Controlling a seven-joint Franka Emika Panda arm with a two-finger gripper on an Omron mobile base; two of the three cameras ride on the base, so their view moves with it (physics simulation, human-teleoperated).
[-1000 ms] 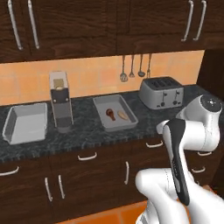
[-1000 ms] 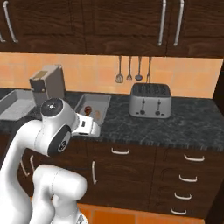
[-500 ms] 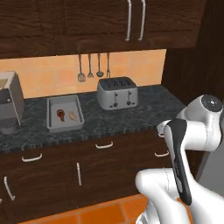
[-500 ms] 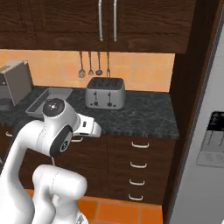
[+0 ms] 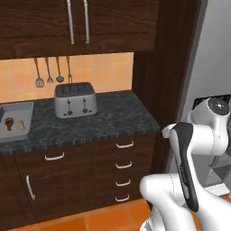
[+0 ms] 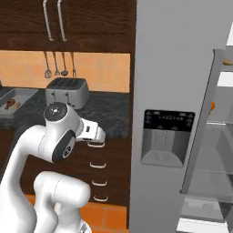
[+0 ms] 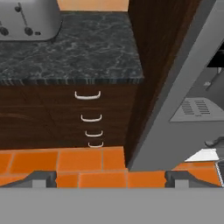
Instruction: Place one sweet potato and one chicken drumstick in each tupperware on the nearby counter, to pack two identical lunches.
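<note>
One tupperware [image 5: 26,106] lies at the far left of the counter [image 5: 108,117], holding a chicken drumstick [image 5: 9,122] and a sweet potato [image 5: 20,125] side by side. The right base view has the same tupperware [image 6: 22,93] at its left edge. My gripper [image 7: 111,179] is open with nothing between its fingertips [image 7: 41,178]. It hangs well to the right of the tray and looks down at the counter's right end [image 7: 74,48], the drawers and the orange floor. The arm stays folded close to the base.
A silver toaster [image 5: 75,99] stands on the counter below hanging utensils [image 5: 49,72]. Drawers with curved handles [image 7: 87,95] sit under the counter's end. A tall grey fridge [image 6: 182,91] stands to the right, its door [image 6: 202,136] swung open onto shelves.
The whole picture has slid left as the base drove right: the second tray and the grey appliance left view, and the fridge came in. The gripper stays open.
</note>
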